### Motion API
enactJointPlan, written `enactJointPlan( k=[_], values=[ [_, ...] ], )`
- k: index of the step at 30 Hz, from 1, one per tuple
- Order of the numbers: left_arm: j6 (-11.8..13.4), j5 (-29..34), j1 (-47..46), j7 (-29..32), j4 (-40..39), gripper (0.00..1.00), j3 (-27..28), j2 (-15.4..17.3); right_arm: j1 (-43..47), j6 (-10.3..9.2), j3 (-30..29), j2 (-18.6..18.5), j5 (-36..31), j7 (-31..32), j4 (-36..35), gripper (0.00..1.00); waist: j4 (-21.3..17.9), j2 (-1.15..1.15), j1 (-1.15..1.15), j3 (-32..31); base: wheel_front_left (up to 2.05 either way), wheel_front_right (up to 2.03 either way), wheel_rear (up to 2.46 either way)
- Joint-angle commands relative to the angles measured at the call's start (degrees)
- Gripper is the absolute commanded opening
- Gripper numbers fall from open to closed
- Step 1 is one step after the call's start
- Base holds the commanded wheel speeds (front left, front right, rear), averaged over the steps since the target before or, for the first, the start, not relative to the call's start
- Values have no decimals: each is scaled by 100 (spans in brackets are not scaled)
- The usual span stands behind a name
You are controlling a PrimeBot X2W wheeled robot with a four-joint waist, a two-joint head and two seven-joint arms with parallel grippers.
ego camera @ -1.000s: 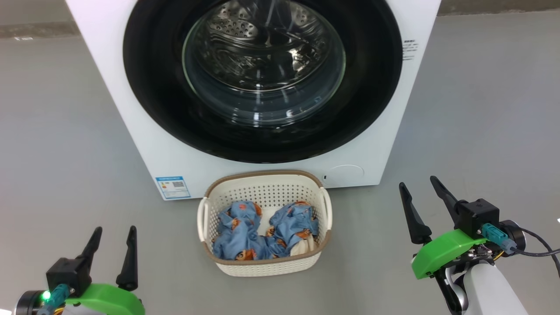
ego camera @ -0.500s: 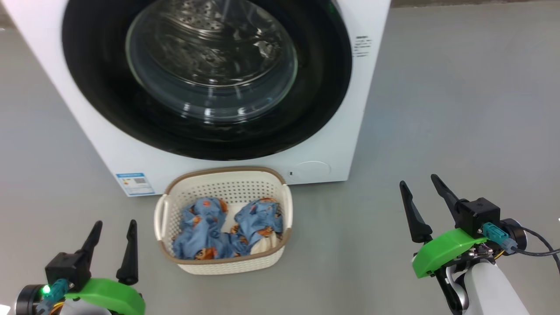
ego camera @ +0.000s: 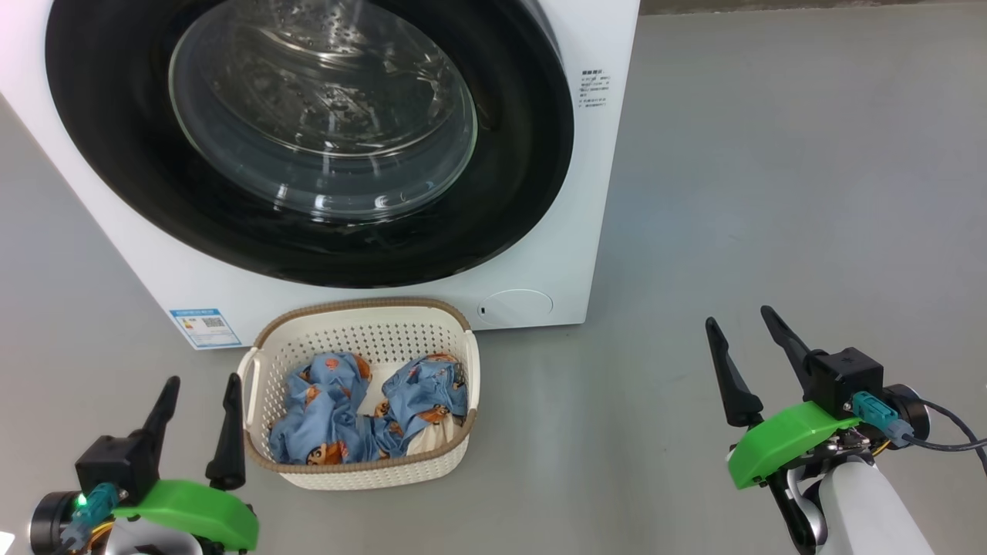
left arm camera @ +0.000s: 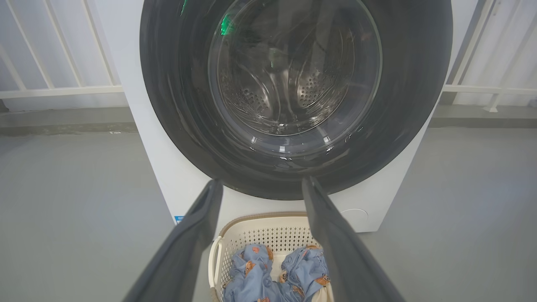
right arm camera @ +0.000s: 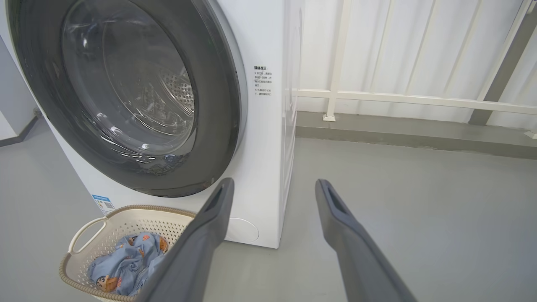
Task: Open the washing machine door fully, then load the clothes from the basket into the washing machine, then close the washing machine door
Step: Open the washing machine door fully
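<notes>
The white washing machine (ego camera: 594, 200) stands ahead, its round black door (ego camera: 532, 154) shut flat against the front, the steel drum visible through the glass bowl (ego camera: 324, 123). On the floor before it sits the cream basket (ego camera: 362, 472) holding light-blue clothes (ego camera: 331, 420) with orange figures. My left gripper (ego camera: 199, 387) hovers open just left of the basket, empty. Far to the right, past the machine's right edge, my right gripper (ego camera: 745, 327) is open and empty. The door (left arm camera: 419, 84) and the basket (left arm camera: 260, 233) also appear in the left wrist view, and the door (right arm camera: 218, 126) in the right wrist view.
Grey floor (ego camera: 771, 193) stretches wide to the right of the machine. A blue label sticker (ego camera: 204, 327) marks the machine's lower left corner. White railing (right arm camera: 398, 98) and a low kerb run behind the machine.
The head camera has swung right, so the machine and basket sit further left in the picture. Both grippers keep their pose and stay open.
</notes>
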Motion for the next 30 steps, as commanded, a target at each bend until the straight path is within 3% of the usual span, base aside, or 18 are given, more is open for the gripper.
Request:
enactJointPlan(
  k=[1,30],
  values=[
    [-13,21,-201,-60,-139,100,205,149,-98,8,122,7,26,-69,-141,100,3,0,0,-1,0,0,0],
    [-14,-3,-45,-60,-213,100,49,188,-57,8,181,-23,33,-69,-108,100,15,0,0,-84,0,0,0]
  ],
)
